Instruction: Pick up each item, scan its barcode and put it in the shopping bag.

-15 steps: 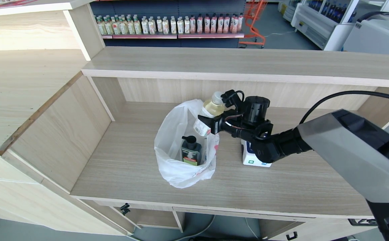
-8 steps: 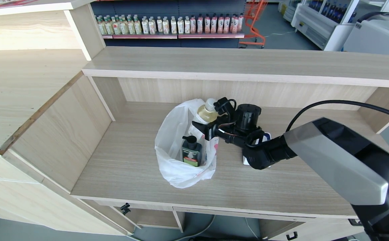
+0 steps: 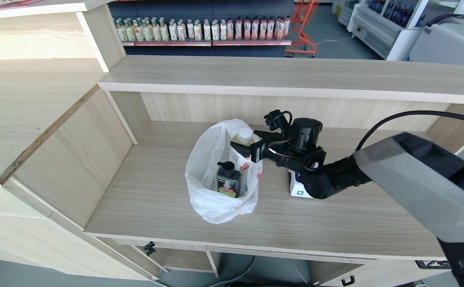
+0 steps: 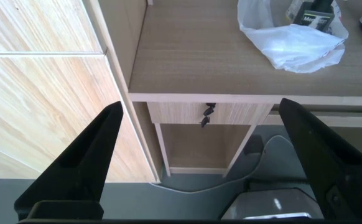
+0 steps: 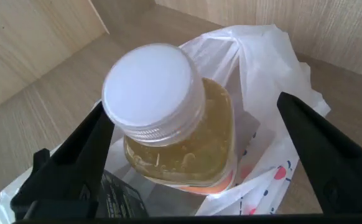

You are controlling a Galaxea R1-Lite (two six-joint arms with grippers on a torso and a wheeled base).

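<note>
1. The table [image 3: 156,199] is flat, matte wood-grain laminate.
2. A thin, crinkled white plastic shopping bag [image 3: 206,199] stands open at mid-table.
3. My right gripper [image 5: 190,109] hangs over the bag's 1 o'clock rim, its black wedge fingers spread wide either side of the bottle.
4. My left gripper [image 4: 201,106] sits off the table's front edge, fingers spread on nothing.
5. A boxy white scanner [image 3: 297,185] is at the bag's 3 o'clock.
6. The round clear bottle [image 3: 244,136] holds yellow liquid, has a ribbed white cap, and is upright inside the bag.
7. A dark squarish pump bottle [image 3: 228,179] is at its 7 o'clock, also bagged.

Bottle [image 3: 244,137] crowds shopping bag [image 3: 208,199] mouth (scanner [image 3: 297,188] beside)
</note>
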